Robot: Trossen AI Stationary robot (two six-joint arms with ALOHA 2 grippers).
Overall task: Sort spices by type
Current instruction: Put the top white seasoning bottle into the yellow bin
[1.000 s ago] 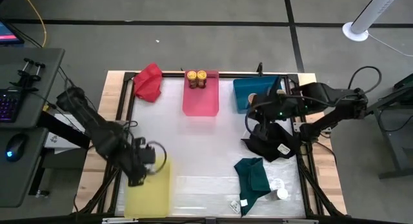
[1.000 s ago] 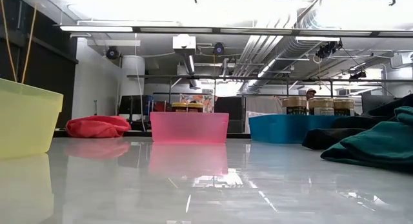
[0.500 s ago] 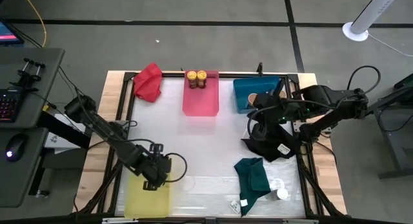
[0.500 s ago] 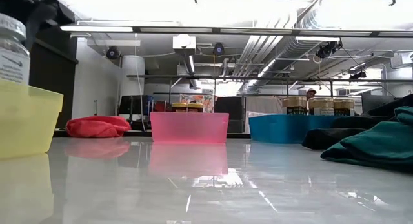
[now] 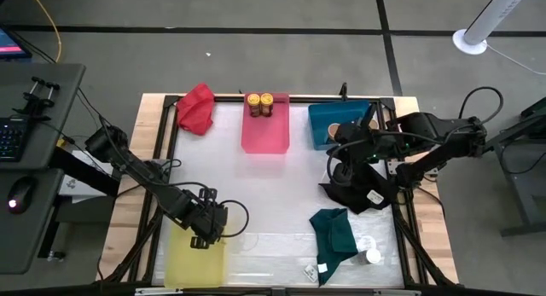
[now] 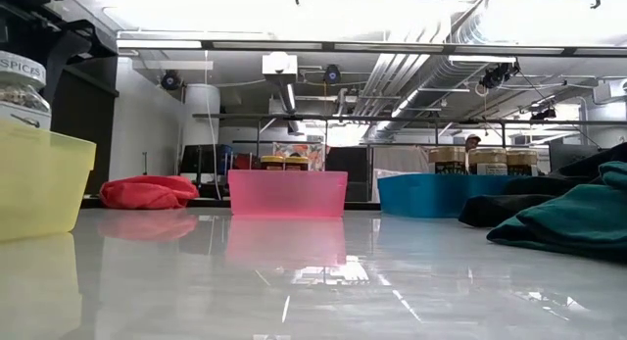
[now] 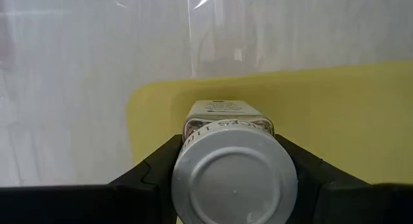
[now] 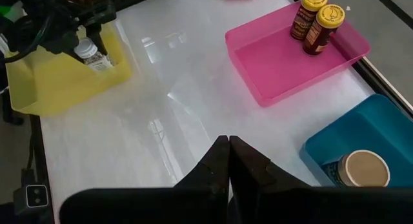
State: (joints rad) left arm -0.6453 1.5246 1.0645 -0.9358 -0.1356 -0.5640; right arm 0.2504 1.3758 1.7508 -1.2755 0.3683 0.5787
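Spice jar, small, clear-glass and white-lidded (image 5: 210, 220), is seen from above clamped in the left gripper (image 5: 207, 223) over the yellow plastic tray (image 5: 194, 260); two more white-lidded jars (image 5: 368, 250) lie beside the teal cloth (image 5: 335, 232).

Low view: glass is judged rigid, light, slippery and breakable.

Left wrist: dark fingers (image 7: 151, 167) are pressed on its sides below the lid, a sound hold.

Right wrist: the right gripper (image 8: 228, 158) is seen closed and empty near the blue tray (image 8: 335, 145); nothing obstructs.

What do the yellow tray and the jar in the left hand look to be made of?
Yellow tray: likely translucent glossy plastic; light glows through its wall in the low view. Jar, clamped in the left hand: clear body, glass or plastic, contents visible through it, with a smooth white lid, probably plastic.
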